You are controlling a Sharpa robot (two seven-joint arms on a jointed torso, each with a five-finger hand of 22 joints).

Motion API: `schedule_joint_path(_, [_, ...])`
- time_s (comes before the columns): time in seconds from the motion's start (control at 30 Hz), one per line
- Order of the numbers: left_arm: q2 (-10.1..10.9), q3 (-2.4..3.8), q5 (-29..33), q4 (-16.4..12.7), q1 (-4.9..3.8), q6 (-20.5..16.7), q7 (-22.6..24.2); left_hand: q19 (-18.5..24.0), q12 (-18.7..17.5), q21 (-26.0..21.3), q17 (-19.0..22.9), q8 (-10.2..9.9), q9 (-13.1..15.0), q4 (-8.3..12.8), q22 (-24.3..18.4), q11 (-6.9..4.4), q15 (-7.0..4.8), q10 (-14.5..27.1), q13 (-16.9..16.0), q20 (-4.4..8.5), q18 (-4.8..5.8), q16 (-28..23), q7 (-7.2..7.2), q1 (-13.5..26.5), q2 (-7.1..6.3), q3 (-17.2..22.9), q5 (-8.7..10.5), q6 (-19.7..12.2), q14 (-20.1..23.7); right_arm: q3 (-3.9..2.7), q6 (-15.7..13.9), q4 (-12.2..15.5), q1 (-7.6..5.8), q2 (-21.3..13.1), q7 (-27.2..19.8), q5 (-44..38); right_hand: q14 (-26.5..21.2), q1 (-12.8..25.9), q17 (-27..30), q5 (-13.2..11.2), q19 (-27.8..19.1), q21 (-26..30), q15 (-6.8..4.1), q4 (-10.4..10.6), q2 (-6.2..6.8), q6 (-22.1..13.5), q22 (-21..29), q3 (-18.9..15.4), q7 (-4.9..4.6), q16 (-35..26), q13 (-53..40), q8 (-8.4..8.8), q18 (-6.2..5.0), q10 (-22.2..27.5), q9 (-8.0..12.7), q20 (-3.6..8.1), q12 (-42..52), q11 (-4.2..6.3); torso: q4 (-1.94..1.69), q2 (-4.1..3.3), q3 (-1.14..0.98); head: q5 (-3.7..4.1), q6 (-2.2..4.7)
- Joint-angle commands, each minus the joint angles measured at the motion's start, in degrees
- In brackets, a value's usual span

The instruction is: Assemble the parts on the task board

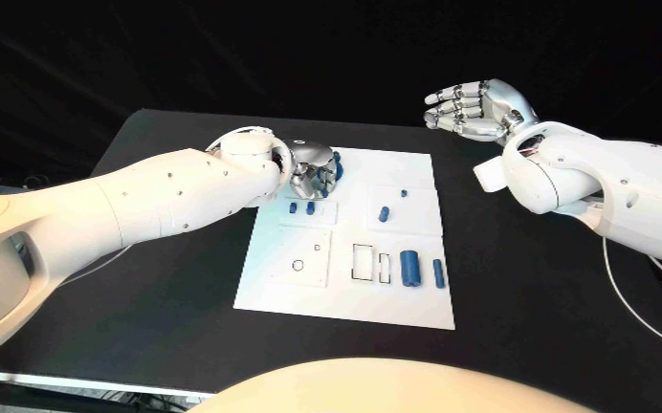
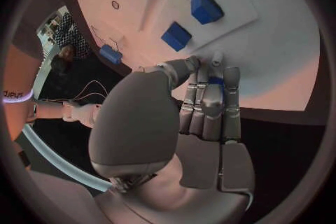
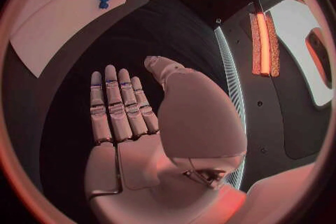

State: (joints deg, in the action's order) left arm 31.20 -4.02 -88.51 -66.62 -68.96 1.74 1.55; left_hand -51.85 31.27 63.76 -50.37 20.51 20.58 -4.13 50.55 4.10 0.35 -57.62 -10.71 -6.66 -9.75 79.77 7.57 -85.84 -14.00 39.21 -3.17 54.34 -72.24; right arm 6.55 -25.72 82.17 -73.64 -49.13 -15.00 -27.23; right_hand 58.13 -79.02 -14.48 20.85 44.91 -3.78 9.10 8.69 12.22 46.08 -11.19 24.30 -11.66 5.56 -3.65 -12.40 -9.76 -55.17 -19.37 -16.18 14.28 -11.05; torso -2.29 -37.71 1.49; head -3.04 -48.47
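Right now your left hand (image 1: 312, 170) sits low over the far left corner of the task board (image 1: 345, 293), its fingers (image 2: 210, 95) closed together with a small blue part (image 2: 216, 83) apparently pinched at their tips, while your right hand (image 1: 474, 107) hovers well off the board with fingers apart, holding nothing. Other blue parts (image 1: 409, 263) lie near the board's near edge. Watch that pinch: tilt the piece against its slot and it could jam or slip onto the tabletop (image 1: 152, 289).
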Motion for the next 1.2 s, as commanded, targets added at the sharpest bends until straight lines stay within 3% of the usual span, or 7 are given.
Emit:
schedule_joint_path(0.03, [-0.1,-0.13,-0.3,0.1,0.20,0.2,0.9,-1.1,-0.1,1.2,-1.1,-0.2,0.3,0.8,1.3,-0.26,-0.08,-1.1,-0.2,0.29,-0.01,0.6,-0.04,0.0,0.85,0.1,0.09,0.9,-1.1,-0.02,0.9,0.1,0.01,0.1,-0.9,-0.4,0.4,0.7,0.1,0.3,0.4,0.0,0.02,0.1,0.00,0.5,0.1,0.4,-3.00,-0.2,0.1,0.27,-0.76,-0.4,0.1,0.02,-0.3,-0.05,0.02,-0.02,0.01,-0.08,0.13])
schedule_joint_path(0.4, [0.9,-0.05,0.8,-0.8,0.27,-2.4,1.6,-2.3,-0.8,2.4,-1.9,-0.6,0.6,1.1,2.8,-0.32,-0.23,-1.9,-0.3,0.52,0.31,0.8,0.20,1.2,1.33,-0.2,0.08,2.0,-2.1,-0.02,0.8,0.0,0.01,0.1,-1.1,-0.2,0.4,1.4,0.2,0.3,0.4,0.0,0.02,0.4,-0.20,0.6,0.3,0.4,-3.01,-0.2,0.1,0.41,-0.77,-0.5,0.1,0.02,-0.5,-0.07,0.01,-0.01,0.04,-0.13,0.50])
schedule_joint_path(0.53, [2.1,0.35,2.5,-2.0,0.28,-2.5,1.4,-2.2,-1.2,2.2,-1.8,-0.8,0.7,1.0,2.6,-0.20,-0.12,-1.9,-0.3,0.45,0.30,0.8,0.24,1.9,1.16,-0.4,0.08,2.1,-2.2,-0.02,0.9,-0.1,0.02,0.1,-1.0,-0.1,0.4,1.4,0.2,0.3,0.4,0.0,0.02,0.4,-0.20,0.6,0.3,0.4,-3.01,-0.2,0.1,0.41,-0.77,-0.5,0.1,0.02,-0.5,-0.07,0.06,0.02,0.05,-0.04,0.60])
schedule_joint_path(0.73, [5.0,1.95,6.2,-4.8,0.19,-1.9,0.7,-2.1,-1.7,2.0,-1.8,-1.0,0.8,0.8,2.5,-0.12,-0.02,-1.9,-0.2,0.36,0.31,0.8,0.23,2.5,0.94,-0.5,0.06,2.2,-2.3,-0.02,1.0,-0.4,0.02,0.1,-0.9,-0.1,0.4,1.4,0.2,0.4,0.4,0.0,0.03,0.5,-0.20,0.6,0.3,0.4,-3.01,-0.3,0.1,0.44,-0.77,-0.5,0.2,0.02,-0.6,-0.07,-0.20,0.10,-0.05,-0.11,0.71])
schedule_joint_path(0.87, [6.5,2.54,7.4,-6.0,0.12,-1.6,0.3,-2.1,-1.8,1.9,-1.7,-1.1,0.8,0.8,2.4,-0.11,0.01,-2.0,-0.2,0.32,0.31,0.8,0.21,2.8,0.87,-0.6,0.07,2.3,-2.3,-0.02,1.0,-0.5,0.02,0.0,-0.9,-0.1,0.4,1.4,0.2,0.4,0.4,0.0,0.03,0.5,-0.20,0.6,0.3,0.4,-3.01,-0.3,0.1,0.44,-0.77,-0.5,0.2,0.02,-0.6,-0.07,-0.28,0.12,-0.05,-0.26,0.78])
schedule_joint_path(0.97, [7.7,2.83,8.0,-6.6,0.08,-1.5,-0.1,-2.1,-1.9,1.8,-1.8,-1.1,0.9,0.7,2.3,-0.11,0.02,-2.0,-0.2,0.29,0.30,0.8,0.19,2.9,0.84,-0.6,0.07,2.4,-2.4,-0.02,1.0,-0.5,0.02,-0.1,-0.8,-0.1,0.4,1.4,0.2,0.4,0.4,0.0,0.03,0.5,-0.20,0.6,0.3,0.4,-3.01,-0.3,0.1,0.44,-0.77,-0.5,0.2,0.02,-0.6,-0.07,-0.43,0.20,-0.07,-0.32,0.70])
schedule_joint_path(1.2, [8.7,2.99,7.7,-5.9,0.08,-1.4,-0.5,-2.0,-2.0,1.8,-1.7,-1.1,0.9,0.7,2.3,-0.12,0.02,-2.1,-0.2,0.27,0.30,0.8,0.17,3.0,0.79,-0.7,0.07,2.4,-2.4,-0.02,1.1,-0.4,0.02,-0.2,-0.8,-0.1,0.4,1.5,0.3,0.4,0.4,0.0,0.03,0.5,-0.19,0.6,0.4,0.4,-3.01,-0.3,0.1,0.48,-0.77,-0.5,0.2,0.02,-0.6,-0.07,-0.30,0.09,-0.03,-0.54,0.73])
